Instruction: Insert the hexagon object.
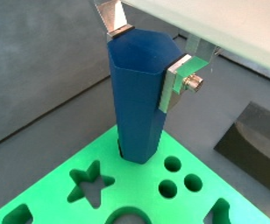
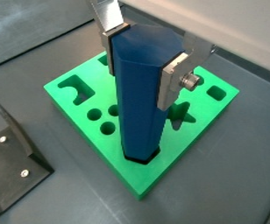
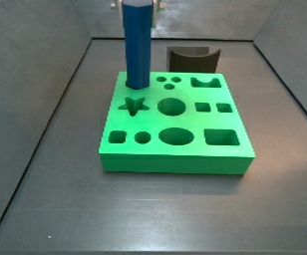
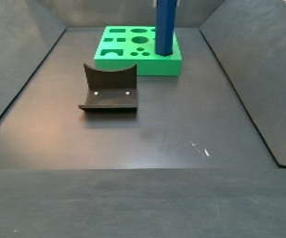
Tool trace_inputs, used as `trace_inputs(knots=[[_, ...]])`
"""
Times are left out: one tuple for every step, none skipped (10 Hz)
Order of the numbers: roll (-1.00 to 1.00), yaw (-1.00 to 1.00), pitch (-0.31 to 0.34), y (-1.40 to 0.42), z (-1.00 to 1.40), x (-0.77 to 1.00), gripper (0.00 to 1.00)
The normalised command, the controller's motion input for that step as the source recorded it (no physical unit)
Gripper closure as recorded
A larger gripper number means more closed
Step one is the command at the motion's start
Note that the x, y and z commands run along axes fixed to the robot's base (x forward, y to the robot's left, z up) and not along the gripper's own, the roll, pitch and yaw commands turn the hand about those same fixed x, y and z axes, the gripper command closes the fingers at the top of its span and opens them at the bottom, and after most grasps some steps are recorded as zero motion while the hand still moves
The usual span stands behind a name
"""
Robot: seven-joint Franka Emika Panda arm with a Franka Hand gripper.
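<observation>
The hexagon object, a tall blue faceted rod [image 1: 140, 105], stands upright, and it shows in the second wrist view [image 2: 140, 114] too. My gripper [image 1: 147, 54] is shut on its upper end, one silver finger on each of two opposite sides [image 2: 141, 57]. The rod's lower end sits at a corner of the green block [image 2: 216, 94], beside the star-shaped hole [image 1: 93, 182], and appears to be in a hole there. In both side views the rod [image 3: 138, 45] rises from the block's corner [image 4: 165, 26]. The gripper itself is mostly cut off in them.
The green block [image 3: 169, 159] has several cut-out holes: round, square, star. The dark fixture [image 4: 109, 89] stands on the floor apart from the block, and it shows in a side view [image 3: 192, 59] and a wrist view [image 2: 11, 166]. Grey walls enclose the floor.
</observation>
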Motion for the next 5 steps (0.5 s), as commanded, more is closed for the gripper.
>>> trace_inputs(knots=[[-0.02, 0.00, -0.076, -0.03, -0.29, 0.04, 1.00], [0.00, -0.08, -0.114, 0.00, -0.50, 0.00, 1.00], [-0.03, -0.07, -0.110, 0.02, -0.28, -0.33, 1.00], [-0.06, 0.00, -0.076, 0.02, -0.19, -0.19, 1.00], [-0.02, 0.00, -0.050, 0.05, -0.26, 0.00, 1.00]])
